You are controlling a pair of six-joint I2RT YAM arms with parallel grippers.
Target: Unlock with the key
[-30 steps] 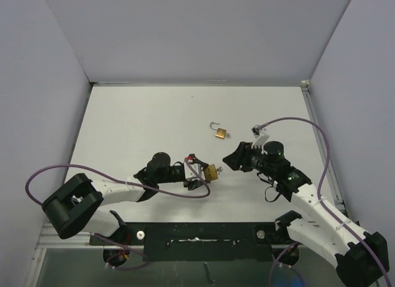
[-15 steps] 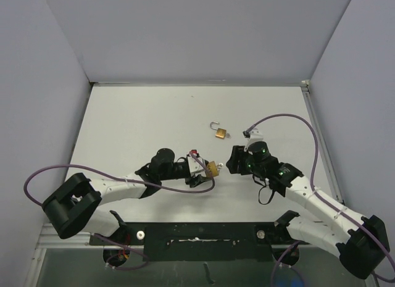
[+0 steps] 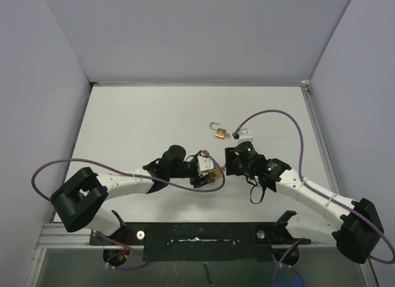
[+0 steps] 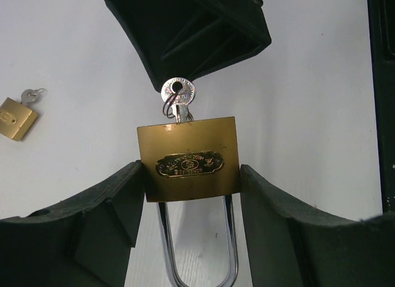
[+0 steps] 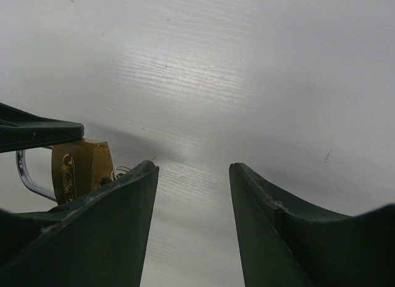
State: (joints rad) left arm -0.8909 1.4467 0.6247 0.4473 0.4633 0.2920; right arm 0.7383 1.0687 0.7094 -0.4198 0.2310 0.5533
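Note:
My left gripper (image 4: 191,171) is shut on a brass padlock (image 4: 188,160), squeezing its body from both sides, with the shackle pointing back toward the wrist. A silver key (image 4: 178,94) sticks in the keyhole on the padlock's far face. My right gripper (image 5: 192,170) is open and empty. Its left finger (image 5: 111,225) is right beside the padlock (image 5: 80,170) and the key ring (image 5: 120,171). It shows as a black shape (image 4: 197,34) just behind the key in the left wrist view. In the top view the two grippers, left (image 3: 208,170) and right (image 3: 228,162), meet at mid table.
A second small brass padlock (image 3: 220,133) with an open shackle and a key in it lies on the white table beyond the grippers; it also shows in the left wrist view (image 4: 15,117). Purple cables loop off both arms. Grey walls enclose the table.
My right gripper has moved left to the padlock's key end. My left gripper has held the padlock in about the same place.

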